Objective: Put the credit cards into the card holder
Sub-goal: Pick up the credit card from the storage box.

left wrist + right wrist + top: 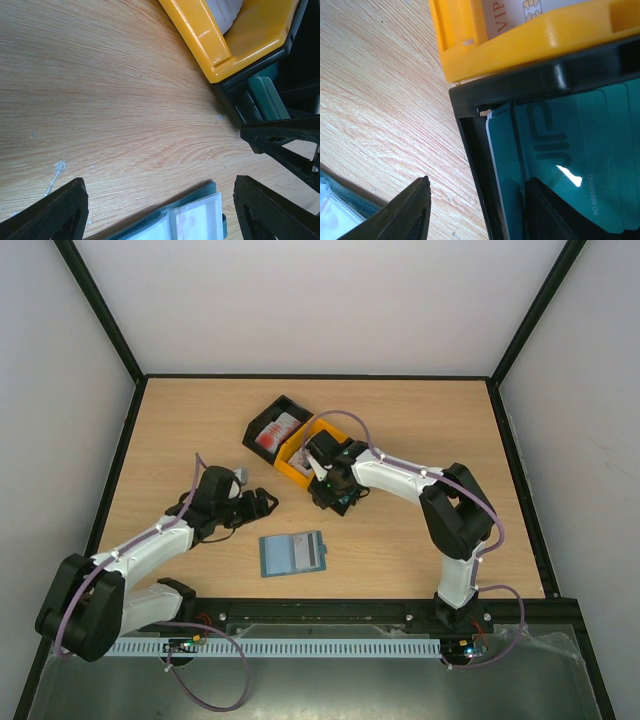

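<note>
The flat blue-teal folding card holder (292,553) is lying open on the wooden table (420,420), and I cannot tell if it is holding any cards. Green-teal plastic credit cards (580,145) are sitting in a black plastic bin (470,150). The right gripper (477,190) is straddling the bin's wall, jaws apart and gripping nothing. The left gripper (160,182) is hovering wide and empty. Most of the loading looks undone.

my tools: 2, left tool (262,502) and right tool (335,496) | bins: 3, far black bin (282,403), near black bin (472,150), yellow bin (292,469) | card holder (293,553): 1 | card kinds: 3, red-and-white cards (275,432), white card (515,17), teal cards (580,150) | cards per stack: I cannot count
</note>
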`<state>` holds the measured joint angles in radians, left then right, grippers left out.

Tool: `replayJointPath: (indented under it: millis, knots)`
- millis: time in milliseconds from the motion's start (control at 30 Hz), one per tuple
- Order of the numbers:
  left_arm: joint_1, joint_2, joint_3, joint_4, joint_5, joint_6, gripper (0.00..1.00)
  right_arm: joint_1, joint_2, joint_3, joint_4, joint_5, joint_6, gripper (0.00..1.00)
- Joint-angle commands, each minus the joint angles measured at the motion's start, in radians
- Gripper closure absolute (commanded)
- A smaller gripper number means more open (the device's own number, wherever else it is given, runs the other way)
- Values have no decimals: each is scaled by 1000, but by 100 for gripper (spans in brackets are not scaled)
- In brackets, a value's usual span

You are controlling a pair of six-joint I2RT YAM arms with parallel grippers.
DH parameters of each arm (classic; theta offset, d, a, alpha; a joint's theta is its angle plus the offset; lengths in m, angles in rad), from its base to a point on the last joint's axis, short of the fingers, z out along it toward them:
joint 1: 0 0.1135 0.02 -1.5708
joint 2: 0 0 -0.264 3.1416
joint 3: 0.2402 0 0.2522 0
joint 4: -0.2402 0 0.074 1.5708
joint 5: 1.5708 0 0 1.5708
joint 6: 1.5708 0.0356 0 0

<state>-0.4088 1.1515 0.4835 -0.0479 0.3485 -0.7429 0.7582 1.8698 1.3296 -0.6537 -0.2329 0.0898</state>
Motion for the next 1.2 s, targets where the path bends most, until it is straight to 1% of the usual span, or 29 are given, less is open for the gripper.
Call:
replayJointPath:
  millis: [0, 500, 867, 1167]
  knots:
    - [8, 9, 16, -3, 9, 13, 20, -2, -41, -11, -34, 6, -4, 52]
    - [8, 33, 16, 6, 16, 13, 22, -10, -51, -23, -32, 32, 10, 67]
    - [8, 44, 14, 11, 21, 14, 23, -11, -67, -24, -36, 28, 23, 69]
    - [8, 47, 10, 11, 23, 17, 23, -14, -62, -27, -38, 26, 25, 79]
